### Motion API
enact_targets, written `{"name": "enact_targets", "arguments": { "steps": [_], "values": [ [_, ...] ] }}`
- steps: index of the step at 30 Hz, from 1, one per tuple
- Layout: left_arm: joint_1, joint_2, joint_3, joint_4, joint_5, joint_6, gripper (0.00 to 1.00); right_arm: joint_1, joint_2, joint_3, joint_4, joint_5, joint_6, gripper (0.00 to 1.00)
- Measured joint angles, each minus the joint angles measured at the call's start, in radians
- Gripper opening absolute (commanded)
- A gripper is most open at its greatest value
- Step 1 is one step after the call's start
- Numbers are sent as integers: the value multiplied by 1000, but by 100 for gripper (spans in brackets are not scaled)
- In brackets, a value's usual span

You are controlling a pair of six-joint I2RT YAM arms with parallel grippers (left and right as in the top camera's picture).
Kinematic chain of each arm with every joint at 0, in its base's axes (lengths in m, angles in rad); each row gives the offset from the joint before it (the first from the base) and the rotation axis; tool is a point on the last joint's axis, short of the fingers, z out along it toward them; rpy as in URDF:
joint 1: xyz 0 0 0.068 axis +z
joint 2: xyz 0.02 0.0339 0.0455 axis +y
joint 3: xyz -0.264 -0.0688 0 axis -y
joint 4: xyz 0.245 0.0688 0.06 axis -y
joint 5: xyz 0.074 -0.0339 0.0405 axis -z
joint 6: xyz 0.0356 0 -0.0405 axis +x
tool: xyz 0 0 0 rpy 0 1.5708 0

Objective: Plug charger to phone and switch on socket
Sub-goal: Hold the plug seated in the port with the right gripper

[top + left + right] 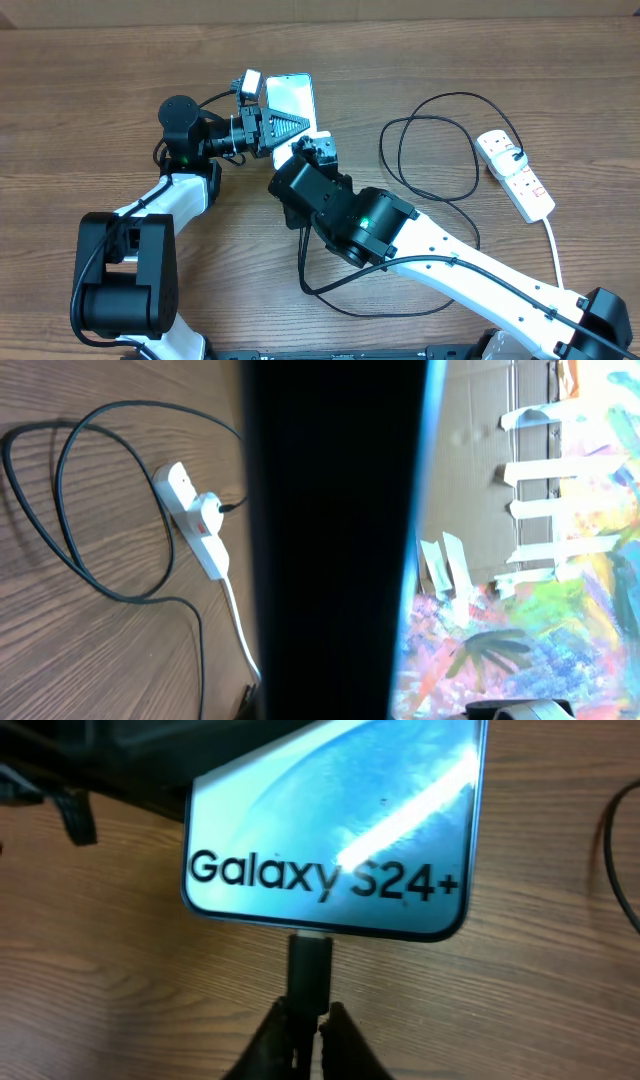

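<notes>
The phone has a bright blue screen reading "Galaxy S24+" and is held off the wooden table. My left gripper is shut on it. In the left wrist view its dark edge fills the middle. The charger's black plug tip meets the phone's lower edge. My right gripper is shut on that tip, just below the phone. The thin black cable loops away to the right. The white socket strip lies at the far right, with a white plug in it.
The socket's thick white cord runs toward the table's near right edge. From the left wrist the strip and cable loops lie on the wood. Cardboard and a colourful painted sheet stand behind the table.
</notes>
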Motion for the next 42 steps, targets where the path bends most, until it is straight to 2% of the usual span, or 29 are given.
{"name": "enact_targets", "arguments": {
  "steps": [23,42],
  "values": [
    [20,0,34,8,-46,1,4,-16,2,-46,215,-26,8,4],
    [3,0,39,8,-33,26,4,-16,2,-46,217,-43,15,4]
  ]
}}
